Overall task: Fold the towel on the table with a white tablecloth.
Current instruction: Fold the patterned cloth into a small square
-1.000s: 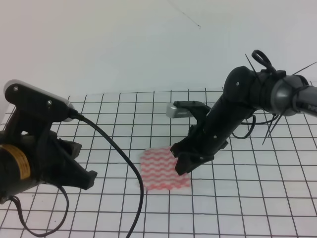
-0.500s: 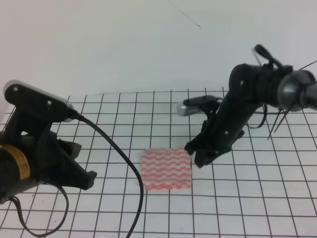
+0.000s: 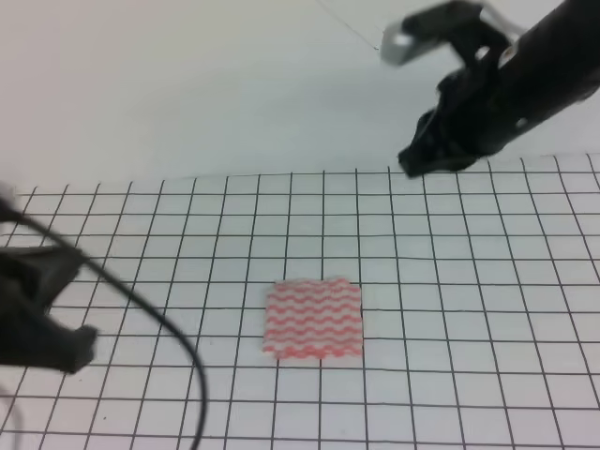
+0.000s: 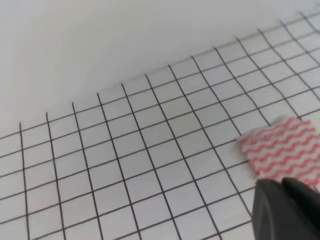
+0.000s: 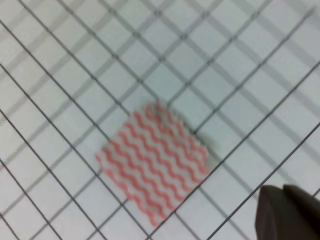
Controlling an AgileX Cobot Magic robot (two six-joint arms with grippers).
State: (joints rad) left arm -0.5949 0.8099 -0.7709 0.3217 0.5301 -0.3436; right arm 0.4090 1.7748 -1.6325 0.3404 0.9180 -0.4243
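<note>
The towel (image 3: 312, 319), white with pink-red wavy stripes, lies flat as a small square on the gridded white tablecloth of the table (image 3: 469, 281). Nothing is touching it. My right gripper (image 3: 424, 159) hangs high at the back right, well clear of the towel, and its dark fingertips (image 5: 287, 210) show pressed together in the right wrist view above the towel (image 5: 152, 162). My left gripper (image 3: 73, 342) is blurred at the left edge, far left of the towel. In the left wrist view its fingertips (image 4: 285, 207) look closed beside the towel (image 4: 282, 145).
A black cable (image 3: 150, 314) trails from the left arm across the lower left of the cloth. A plain white wall (image 3: 187, 84) rises behind the table.
The right gripper let go of the towel's right edge and rose far up and back to the right. The left arm pulled back toward the left edge. The towel stays flat.
</note>
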